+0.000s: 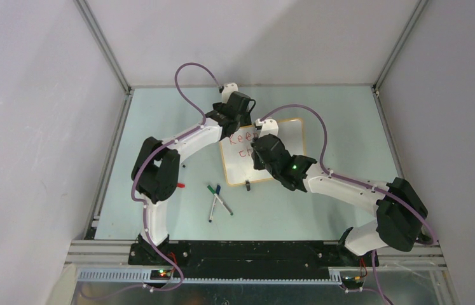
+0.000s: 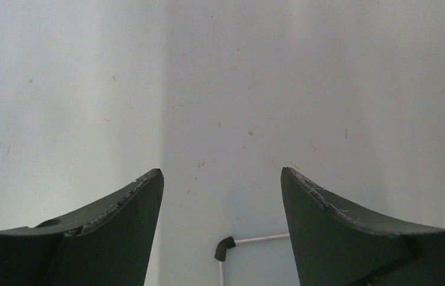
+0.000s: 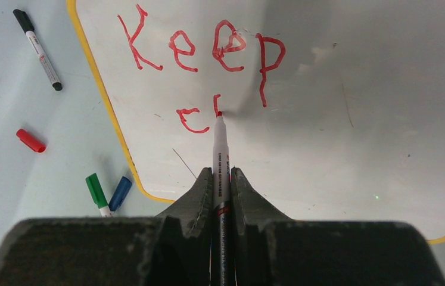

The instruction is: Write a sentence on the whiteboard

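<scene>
Right gripper (image 3: 215, 179) pinching the marker (image 3: 220, 140), tip on the board (image 3: 357, 119) lying mid-table, left gripper (image 2: 222, 179) wide and empty, I've got the sentence (image 3: 229, 49) at "Keep c", so next I'd pull the h's stroke down steadily.

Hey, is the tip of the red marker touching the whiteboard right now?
Touching. The right wrist view shows the marker tip meeting the whiteboard at the end of a red stroke, no gap.
</scene>
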`<state>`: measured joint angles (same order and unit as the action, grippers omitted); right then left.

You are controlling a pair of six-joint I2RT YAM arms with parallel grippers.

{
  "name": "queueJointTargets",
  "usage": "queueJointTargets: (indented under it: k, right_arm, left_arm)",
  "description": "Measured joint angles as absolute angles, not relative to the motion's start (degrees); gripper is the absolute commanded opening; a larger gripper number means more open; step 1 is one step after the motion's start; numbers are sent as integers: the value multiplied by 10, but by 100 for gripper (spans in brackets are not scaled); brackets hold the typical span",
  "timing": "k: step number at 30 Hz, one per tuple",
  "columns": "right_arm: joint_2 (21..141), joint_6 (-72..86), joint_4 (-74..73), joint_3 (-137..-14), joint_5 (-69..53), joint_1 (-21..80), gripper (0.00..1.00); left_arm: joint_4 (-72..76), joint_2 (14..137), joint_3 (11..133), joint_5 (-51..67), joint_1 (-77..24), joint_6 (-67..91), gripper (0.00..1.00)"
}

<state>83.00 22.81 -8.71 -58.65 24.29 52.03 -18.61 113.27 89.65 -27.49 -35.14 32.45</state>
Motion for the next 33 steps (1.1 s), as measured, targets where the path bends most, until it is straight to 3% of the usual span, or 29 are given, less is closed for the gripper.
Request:
queueJointTargets:
  k: [33]
  right_arm:
    - [830,246,-117,-595,270,520,0]
  left_arm:
    - [-186,1133,897,-277,-351,324,78]
